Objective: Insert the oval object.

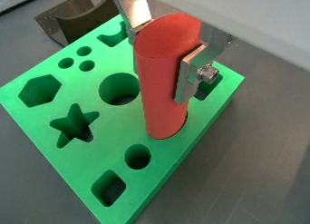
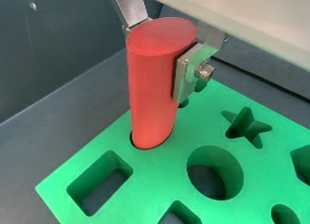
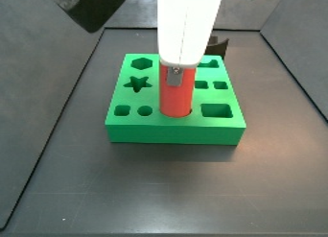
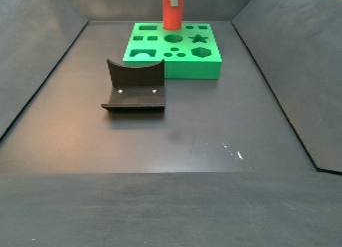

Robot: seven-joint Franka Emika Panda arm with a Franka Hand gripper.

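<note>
Tall, smooth red-orange oval peg (image 1: pixel 162 78) standing upright with its lower end entered into a hole of the flat bright-green block with shaped holes (image 1: pixel 72 160). Both wrist views show the two-finger gripper (image 1: pixel 166 42) pinching the peg near its top: one flat silver finger plate (image 1: pixel 191 75) lies against the peg's side, the opposite plate (image 2: pixel 130 10) against its far side. In a side view the white arm (image 3: pixel 187 25) descends from twelve o'clock onto the peg (image 3: pixel 175 89), which stands in the block (image 3: pixel 175 127) near the centre of its front row, between a small round hole at nine o'clock and a rectangular hole at three o'clock. Star-shaped hole (image 1: pixel 72 124), hexagonal hole (image 1: pixel 39 90) and large round hole (image 1: pixel 118 89) lie open on the block's top face. In a side view the block (image 4: pixel 175 61) sits at twelve o'clock on the dark floor (image 4: pixel 174 181), with the peg (image 4: pixel 173 9) rising from its far edge. Dark L-shaped fixture on a base plate (image 4: pixel 134 86) stands at about seven o'clock from the block, close to it but not touching.
</note>
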